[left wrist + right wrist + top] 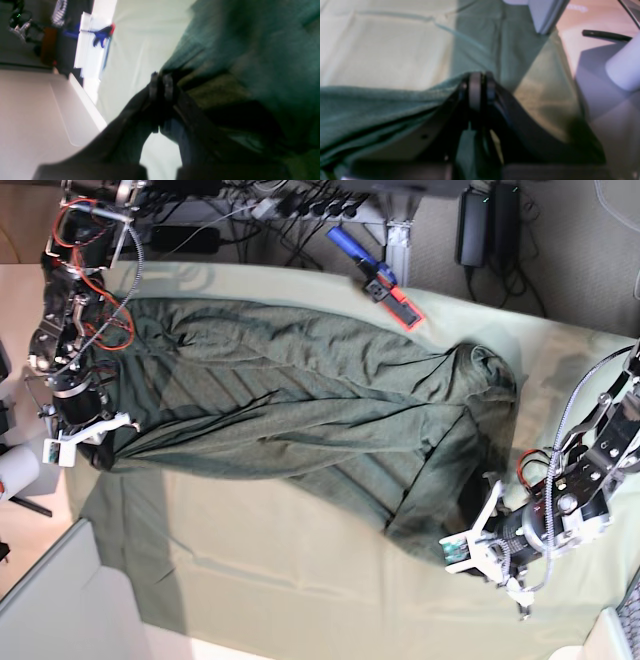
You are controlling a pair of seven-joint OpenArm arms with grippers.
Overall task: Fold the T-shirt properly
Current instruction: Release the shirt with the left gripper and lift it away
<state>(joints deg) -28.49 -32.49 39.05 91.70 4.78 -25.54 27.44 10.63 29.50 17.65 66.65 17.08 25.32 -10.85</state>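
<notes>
Both sets of jaws are pressed together on cloth: the right gripper pinches the edge of the T-shirt at one end, and the left gripper clamps a fold of the same dark green knit at the other. Between the two arms the T-shirt lies stretched and rumpled across the pale green sheet covering the surface, its fabric gathered in long creases. Beyond the far edge of the sheet, a blue clamp with a red tip grips the surface, with cables tangled behind it.
</notes>
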